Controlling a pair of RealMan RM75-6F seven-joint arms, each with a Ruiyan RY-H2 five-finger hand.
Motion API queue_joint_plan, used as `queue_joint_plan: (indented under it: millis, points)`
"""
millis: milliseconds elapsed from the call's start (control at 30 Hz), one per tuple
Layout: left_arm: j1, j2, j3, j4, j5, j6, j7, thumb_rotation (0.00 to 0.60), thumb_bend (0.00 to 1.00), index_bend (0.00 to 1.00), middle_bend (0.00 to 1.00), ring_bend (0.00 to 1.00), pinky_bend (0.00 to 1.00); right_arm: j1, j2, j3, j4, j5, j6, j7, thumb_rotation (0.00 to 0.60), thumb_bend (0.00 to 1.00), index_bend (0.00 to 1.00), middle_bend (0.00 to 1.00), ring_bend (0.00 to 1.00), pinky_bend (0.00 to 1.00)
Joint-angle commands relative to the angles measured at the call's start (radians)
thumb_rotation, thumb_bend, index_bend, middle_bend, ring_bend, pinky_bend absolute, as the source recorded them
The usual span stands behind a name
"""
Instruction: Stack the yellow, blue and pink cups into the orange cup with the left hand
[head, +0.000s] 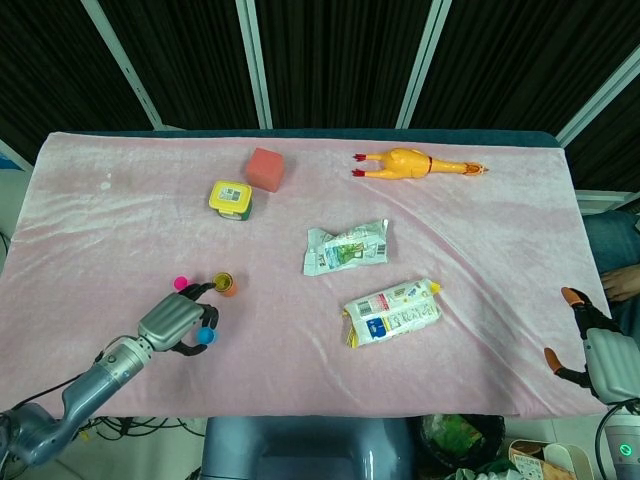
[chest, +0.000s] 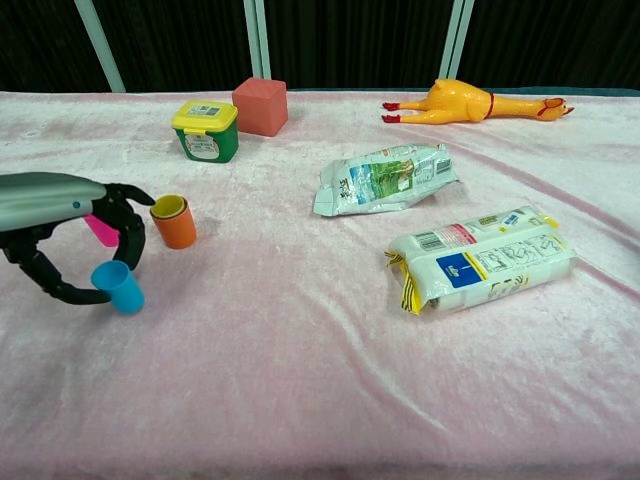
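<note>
Left robot hand (chest: 70, 235) curled, fingers pinching; right robot hand (head: 598, 345) idle, fingers apart.

Blue cup (chest: 118, 285), orange cup (chest: 177, 227), pink cup (chest: 100, 229), pink tablecloth (chest: 300, 400), yellow rubber chicken (chest: 480, 103)

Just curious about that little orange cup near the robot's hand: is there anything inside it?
Yes: a small yellow plastic cup sits nested in the small orange plastic cup. Its inside is visible.

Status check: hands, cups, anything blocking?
Left hand pinching small blue plastic cup. Right hand open, idle. Yellow cup nested in orange cup; pink cup loose. Nothing blocking.
</note>
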Motion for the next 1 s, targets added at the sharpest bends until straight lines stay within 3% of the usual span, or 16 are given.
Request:
queue_joint_plan:
  millis: [33, 333, 600, 1000]
  points:
    - [0.006, 0.041, -0.008, -0.046, 0.013, 0.030, 0.002, 0.600, 0.30, 0.51, 0.53, 0.05, 0.13, 0.000, 0.000, 0.001, -0.001, 0.000, 0.001, -0.002, 0.600, 0.27, 0.03, 0.06, 0.16, 0.21]
    - [-0.028, 0.123, -0.078, -0.110, -0.019, 0.033, -0.045, 0.600, 0.30, 0.50, 0.53, 0.05, 0.13, 0.000, -0.002, -0.001, -0.001, -0.003, 0.003, -0.008, 0.600, 0.27, 0.03, 0.06, 0.16, 0.21]
    - [-0.128, 0.072, -0.174, -0.012, -0.125, -0.081, -0.074, 0.600, 0.30, 0.50, 0.52, 0.05, 0.13, 0.000, -0.003, 0.001, 0.001, 0.002, 0.001, -0.009, 0.600, 0.27, 0.03, 0.06, 0.16, 0.21]
    - [-0.152, -0.009, -0.167, 0.108, -0.155, -0.137, -0.139, 0.600, 0.28, 0.48, 0.51, 0.05, 0.13, 0.001, -0.003, 0.000, 0.001, 0.004, -0.001, -0.010, 0.600, 0.27, 0.03, 0.06, 0.16, 0.21]
